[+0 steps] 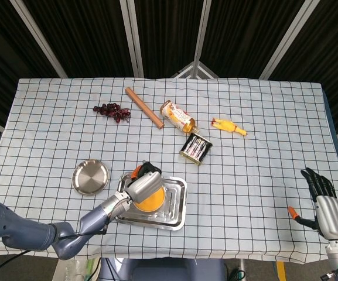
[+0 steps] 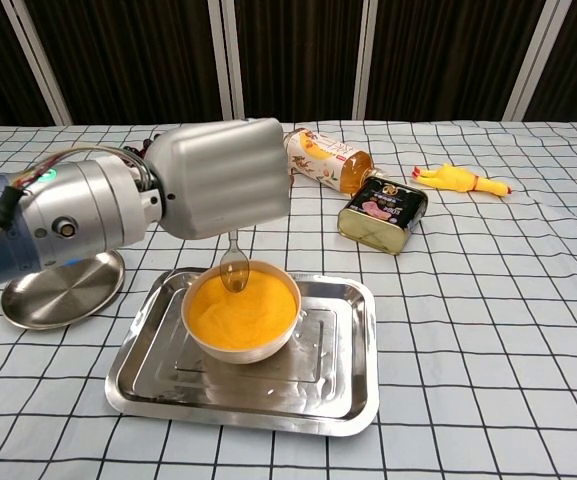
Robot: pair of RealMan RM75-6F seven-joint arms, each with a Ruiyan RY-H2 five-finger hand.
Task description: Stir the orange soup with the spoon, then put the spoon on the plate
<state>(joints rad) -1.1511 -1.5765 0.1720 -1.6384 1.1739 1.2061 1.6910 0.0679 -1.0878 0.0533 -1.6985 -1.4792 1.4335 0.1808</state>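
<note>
A white bowl of orange soup stands in a steel tray. My left hand hovers over the bowl and grips a clear plastic spoon that points straight down. The spoon's bowl touches the soup near the far rim. A round steel plate lies left of the tray. My right hand is open at the table's front right corner, seen only in the head view, far from the bowl.
Behind the tray lie a dark tin, a bottle on its side, a rubber chicken and a wooden stick. Dark grapes sit at the back left. The small orange item at my right hand is the tip of its thumb.
</note>
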